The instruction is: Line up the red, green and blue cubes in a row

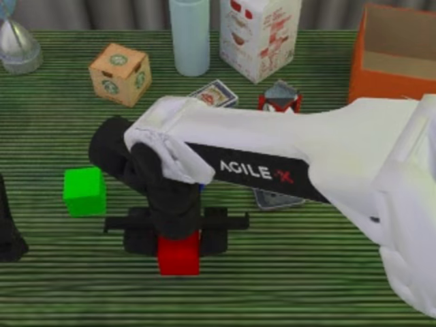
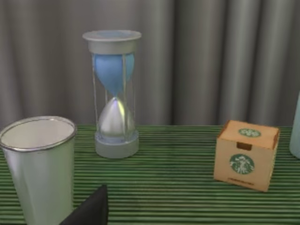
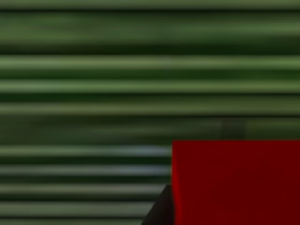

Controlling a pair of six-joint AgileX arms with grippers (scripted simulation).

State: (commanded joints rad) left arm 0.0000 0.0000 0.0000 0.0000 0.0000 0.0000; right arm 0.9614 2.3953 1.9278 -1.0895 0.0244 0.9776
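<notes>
Here, plain matte bright-red cube (image 1: 179,255) at six o'clock, gripped between black right gripper (image 1: 178,235) fingers.

The right arm (image 1: 286,163) reaches across the green striped table (image 1: 306,272) from the right, its gripper (image 1: 178,235) low over the red cube (image 1: 179,255), which sits between the black fingers near the front middle. The green cube (image 1: 84,191) lies apart to the left, and only a sliver of blue shows at the arm's edge. Along the back stand a tan logo cube (image 1: 120,73), a pale tumbler (image 1: 190,35), a white carton (image 1: 259,35) and an orange box (image 1: 394,54).
</notes>
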